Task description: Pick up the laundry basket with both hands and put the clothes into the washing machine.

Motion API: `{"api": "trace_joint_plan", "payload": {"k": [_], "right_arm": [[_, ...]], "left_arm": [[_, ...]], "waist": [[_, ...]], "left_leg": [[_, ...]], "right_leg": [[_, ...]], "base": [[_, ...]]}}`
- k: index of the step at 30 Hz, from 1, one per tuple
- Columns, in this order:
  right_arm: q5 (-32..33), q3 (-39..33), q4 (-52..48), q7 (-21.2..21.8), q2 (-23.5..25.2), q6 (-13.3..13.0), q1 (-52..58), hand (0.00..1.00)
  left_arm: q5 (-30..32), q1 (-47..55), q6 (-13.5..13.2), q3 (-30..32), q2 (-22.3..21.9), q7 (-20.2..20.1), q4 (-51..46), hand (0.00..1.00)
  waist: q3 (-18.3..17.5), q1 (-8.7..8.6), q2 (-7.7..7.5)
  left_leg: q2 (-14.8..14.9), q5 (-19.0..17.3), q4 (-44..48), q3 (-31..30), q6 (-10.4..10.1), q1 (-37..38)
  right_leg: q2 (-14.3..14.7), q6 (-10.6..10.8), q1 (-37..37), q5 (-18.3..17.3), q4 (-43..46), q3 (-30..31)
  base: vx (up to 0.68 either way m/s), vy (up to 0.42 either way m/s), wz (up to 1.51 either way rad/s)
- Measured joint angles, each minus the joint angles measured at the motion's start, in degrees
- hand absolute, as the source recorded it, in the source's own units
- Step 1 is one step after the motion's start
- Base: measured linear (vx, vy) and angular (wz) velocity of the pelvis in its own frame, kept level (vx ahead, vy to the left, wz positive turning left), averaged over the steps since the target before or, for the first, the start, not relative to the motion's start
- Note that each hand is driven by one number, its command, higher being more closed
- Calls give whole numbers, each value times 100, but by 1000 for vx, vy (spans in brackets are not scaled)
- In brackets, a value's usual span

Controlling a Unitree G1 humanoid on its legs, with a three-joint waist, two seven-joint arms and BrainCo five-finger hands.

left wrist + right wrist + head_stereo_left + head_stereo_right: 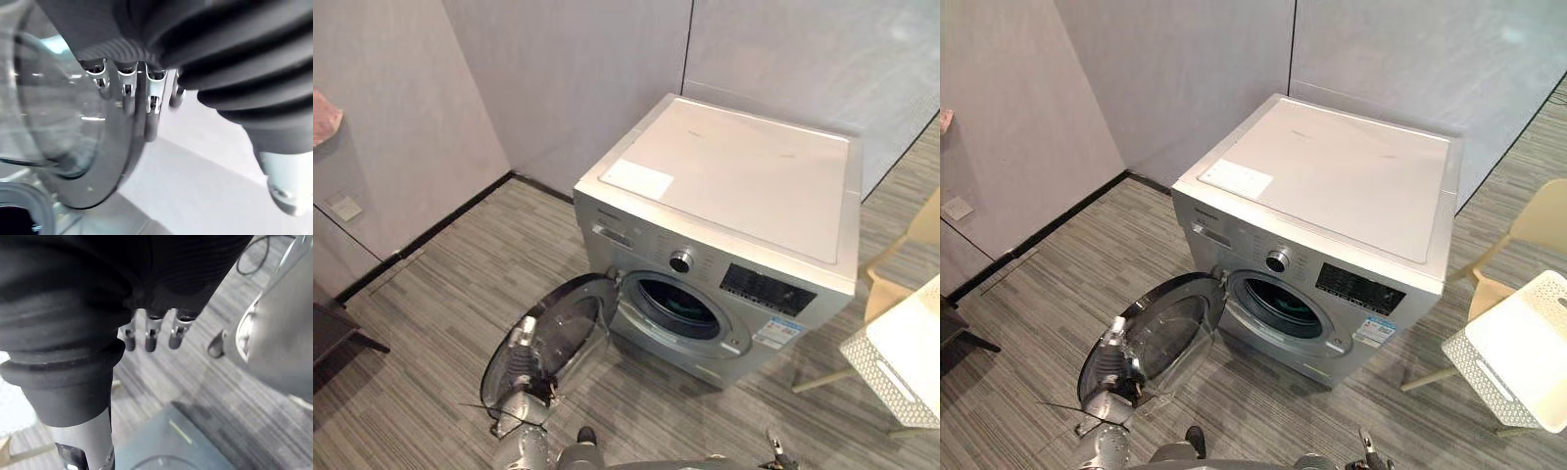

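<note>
Door (558, 338) stands open; your left hand (149, 105) lays straight fingers on its rim, right hand (151, 335) loose, empty; front label (779, 331) unreadable.

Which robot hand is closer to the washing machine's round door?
Left. The left hand is right at the rim of the open washing machine door. The right hand hangs over the floor, away from the door.

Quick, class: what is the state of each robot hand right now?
Left hand: open, fingers straight against the washing machine door.
Right hand: open, fingers relaxed, holding nothing.
</note>
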Motion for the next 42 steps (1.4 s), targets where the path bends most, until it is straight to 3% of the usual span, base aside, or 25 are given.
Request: {"api": "trace_joint_plan", "payload": {"k": [3, 4, 8, 10, 11, 12, 13, 15, 17, 18, 19, 20, 21, 23, 26, 29, 33, 34, 37, 40, 42], "right_arm": [[-55, 111, -9, -3, -10, -1, -156, 0], [-63, 167, -18, -2, -26, 2, -235, 0], [-275, 334, -48, 2, -163, 19, -345, 0], [-285, 332, -34, 0, -198, 35, -363, 0], [-343, 314, -30, 1, -185, 57, -415, 0], [-498, 281, -16, -1, -145, 82, -502, 0], [-506, 281, -32, -9, -146, 95, -545, 0], [-505, 278, -73, -12, -185, 142, -452, 0], [-499, 252, -211, -14, -225, 128, -300, 0], [-493, 116, -205, -9, -267, 131, -174, 0], [-494, -28, -107, -14, -301, 137, -138, 0], [-495, -158, 103, -18, -339, 151, -143, 0], [-487, -222, 334, -18, -307, 185, -147, 0], [-491, -275, 589, -15, -281, 251, -189, 0], [-536, -293, 852, 11, -238, 294, -197, 0], [-814, -329, 863, 23, -387, 334, -204, 0], [-949, -334, 853, 124, -657, 442, -202, 0], [-953, -331, 848, 140, -712, 481, -203, 0], [-1010, -295, 810, 235, -707, 482, -193, 0], [-1077, -164, 682, 258, -663, 480, -433, 0], [-996, -56, 519, 263, -603, 455, -574, 0]], "left_arm": [[-132, 62, -136, 509, -102, 223, -818, 0], [-168, 71, -314, 773, -107, 302, -1199, 0], [-240, 182, -457, 930, -121, 488, -1909, 0], [-239, 206, -477, 939, -121, 510, -2110, 0], [-229, 197, -483, 940, -123, 509, -2238, 0], [-224, 193, -490, 990, -124, 521, -2427, 0], [-222, 192, -492, 1027, -126, 525, -2514, 0], [-152, 165, -552, 997, -128, 571, -2665, 0], [-114, 154, -560, 895, -123, 628, -2668, 0], [-105, 141, -556, 761, -116, 626, -2660, 0], [-99, 132, -560, 700, -114, 624, -2652, 0], [-97, 91, -573, 677, -110, 622, -2582, 0], [-98, -88, -577, 672, -93, 627, -2367, 0], [-99, -238, -534, 670, -16, 632, -1966, 0], [-16, -125, -488, 686, 163, 630, -1844, 0], [114, -77, -495, 654, 289, 582, -1722, 0], [107, -166, -435, 653, 456, 464, -699, 0], [107, -274, -413, 659, 603, 458, -373, 0], [106, -718, -334, 687, 1121, 381, 356, 0], [101, -1768, -265, 689, 1983, 352, 1395, 0], [75, -2689, -194, 666, 2613, 343, 2493, 0]], "waist": [[37, 147, 101], [43, 164, 199], [65, 154, 436], [81, 178, 433], [83, 135, 288], [169, 213, 296], [185, 230, 336], [181, 174, 336], [158, 99, 357], [64, 62, 441], [-2, -17, 494], [-144, -96, 562], [-143, -164, 450], [-70, -108, 266], [-106, -104, 122], [-174, -114, 275], [-189, -172, 620], [-184, -184, 639], [-172, -174, 506], [25, -179, 206], [274, -202, -181]], "left_leg": [[125, -120, 344, -103, -27, 37], [191, -178, 421, -162, 1, 38], [124, -155, 427, -446, 22, -79], [-63, 121, 581, -495, 206, -305], [-222, 505, 462, -515, 377, -483], [-142, 323, 871, -355, 589, -635], [-4, 89, 1304, -254, 625, -741], [448, -207, 2106, -48, 540, -615], [753, -198, 1993, 31, 525, -286], [793, -210, 1632, -85, 317, -121], [651, -444, 1244, -154, -69, -54], [508, -587, 847, -212, -270, 23], [313, -633, 386, -313, -323, 50], [49, -604, 267, -357, -281, 98], [-78, -609, 165, -260, -268, 370], [-78, -382, -275, -121, -248, 469], [-27, -10, -902, 48, -256, 490], [11, 36, -973, 86, -270, 450], [108, 110, -1106, 195, -316, 209], [183, 384, -1166, 254, -279, -438], [204, 521, -1244, 389, -253, -749]], "right_leg": [[113, -34, 312, 16, -211, -73], [198, -74, 398, -17, -268, -129], [136, -100, 450, -298, -21, -509], [-37, -113, 428, -396, 162, -718], [-247, -187, 311, -385, 227, -850], [-329, -197, 255, -269, 238, -923], [-328, -168, 268, -220, 250, -956], [-470, -105, 486, -147, 232, -1130], [-583, 69, 643, -32, 93, -1253], [-620, 238, 666, 92, -25, -1338], [-613, 336, 668, 189, -146, -1424], [-621, 350, 674, 283, -327, -1525], [-645, 359, 663, 375, -532, -1574], [-758, 244, 712, 618, -709, -1471], [-786, 306, 934, 663, -843, -1331], [-741, 430, 746, 715, -924, -1171], [-585, 481, 422, 889, -1124, -1004], [-525, 474, 343, 933, -1197, -966], [-417, 416, -37, 984, -1227, -846], [-335, 316, -739, 1167, -1227, -736], [-311, 241, -1163, 1288, -1240, -619]], "base": [[14, -61, 9], [-27, -37, 11], [-43, -37, 54], [-60, -11, 68], [-83, 16, 56], [-61, 29, 39], [-10, 71, 11], [20, 114, 27], [41, 205, 37], [67, 286, 52], [83, 336, 71], [87, 346, 92], [72, 313, 88], [37, 246, 36], [32, 97, -7], [-53, -28, -21], [-71, -45, -21], [-64, -59, -27], [-66, -49, -21], [-55, -37, -17], [-32, -16, -25]]}}
